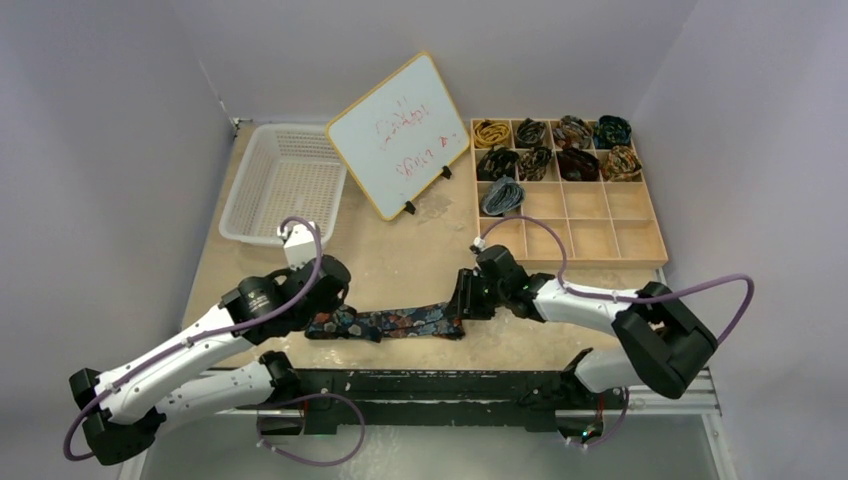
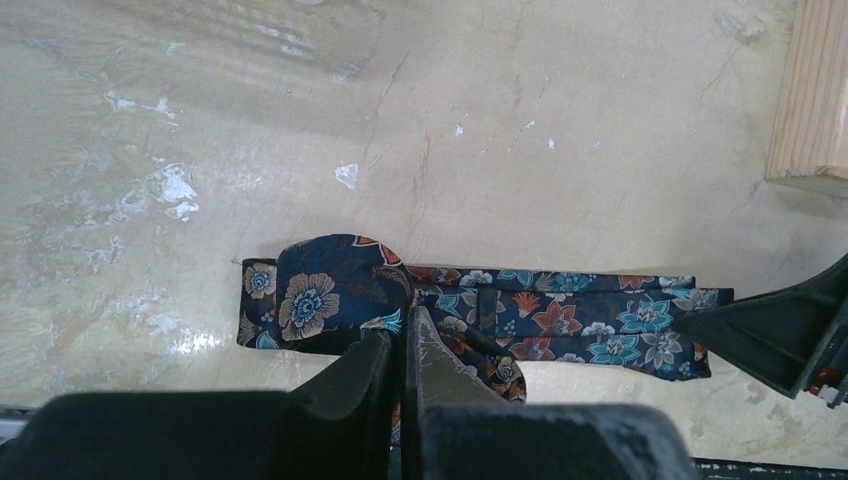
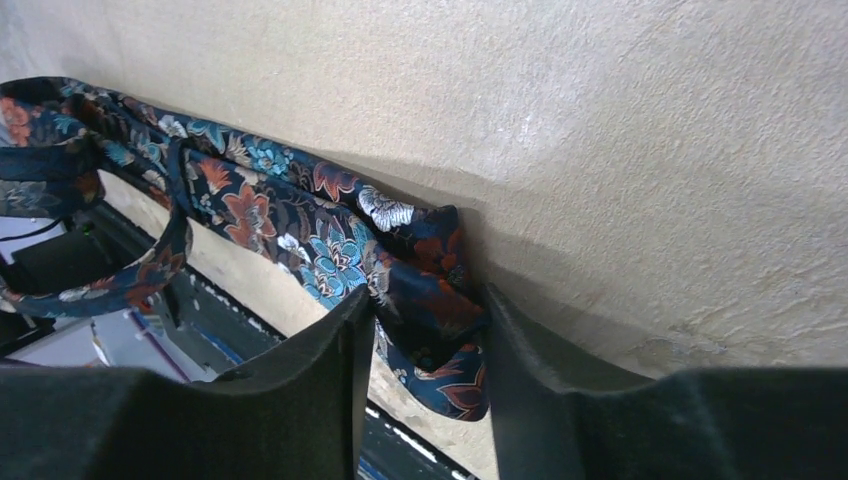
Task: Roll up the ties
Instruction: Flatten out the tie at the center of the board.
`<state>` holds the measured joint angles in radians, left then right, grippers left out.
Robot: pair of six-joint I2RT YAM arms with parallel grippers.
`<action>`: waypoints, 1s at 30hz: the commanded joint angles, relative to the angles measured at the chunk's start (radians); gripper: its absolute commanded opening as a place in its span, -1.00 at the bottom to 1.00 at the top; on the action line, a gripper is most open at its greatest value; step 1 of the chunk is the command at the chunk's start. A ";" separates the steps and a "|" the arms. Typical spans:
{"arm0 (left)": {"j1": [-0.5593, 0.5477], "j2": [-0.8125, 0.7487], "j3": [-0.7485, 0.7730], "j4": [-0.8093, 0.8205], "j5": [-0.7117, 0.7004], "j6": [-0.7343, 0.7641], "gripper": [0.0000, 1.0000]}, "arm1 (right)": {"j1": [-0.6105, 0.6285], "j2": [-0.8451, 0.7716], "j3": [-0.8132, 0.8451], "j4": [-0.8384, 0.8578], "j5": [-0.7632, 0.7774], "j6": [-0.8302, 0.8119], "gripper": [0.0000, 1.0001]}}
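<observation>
One long, navy floral fabric necktie [image 1: 395,322] lies flat along the near edge of the pale tabletop [image 1: 400,255], stretched between the two arms. At its left end, folded over into a loose loop, the left gripper [image 2: 403,345] has its black fingers closed to a slit with cloth pinched between them. The right gripper [image 3: 425,310] is closing on the opposite end, bunched between its pads. Nine coiled ties [image 1: 553,160] fill the two far rows and one third-row cell of a wooden divided tray [image 1: 640,255] at far right. A white plastic basket [image 1: 283,180] and a tilted whiteboard [image 1: 400,135] stand behind.
</observation>
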<state>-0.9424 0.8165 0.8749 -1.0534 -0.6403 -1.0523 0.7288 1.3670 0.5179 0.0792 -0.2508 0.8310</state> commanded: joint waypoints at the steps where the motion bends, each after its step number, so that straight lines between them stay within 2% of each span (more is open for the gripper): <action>1: 0.004 -0.019 0.024 0.032 -0.002 0.036 -1.00 | 0.015 0.023 0.043 -0.055 0.090 0.007 -0.20; 4: 0.004 -0.020 0.030 0.053 0.014 0.064 -1.00 | 0.015 -0.042 0.098 -0.153 0.215 0.030 -0.44; 7: 0.003 -0.031 0.033 0.148 0.076 0.153 -1.00 | 0.005 -0.173 0.123 -0.268 0.358 0.107 -0.85; 10: 0.004 -0.043 0.035 0.251 0.165 0.210 -1.00 | -0.036 -0.311 0.140 -0.377 0.490 0.165 -1.00; 14: 0.004 -0.024 0.035 0.353 0.271 0.204 -1.00 | -0.105 -0.480 0.144 -0.507 0.569 0.211 -1.00; 19: 0.004 0.004 0.017 0.438 0.327 0.139 -1.00 | -0.167 -0.587 0.185 -0.632 0.647 0.238 -1.00; 24: 0.004 -0.011 0.030 0.398 0.320 0.052 -1.00 | -0.169 -0.622 0.281 -0.743 0.708 0.265 -1.00; 30: 0.004 -0.099 0.077 0.303 0.340 0.013 -1.00 | -0.169 -0.620 0.364 -0.753 0.636 0.200 -1.00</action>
<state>-0.9424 0.7834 0.8837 -0.7086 -0.3252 -0.9913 0.5625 0.7509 0.8116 -0.6373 0.3847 1.0561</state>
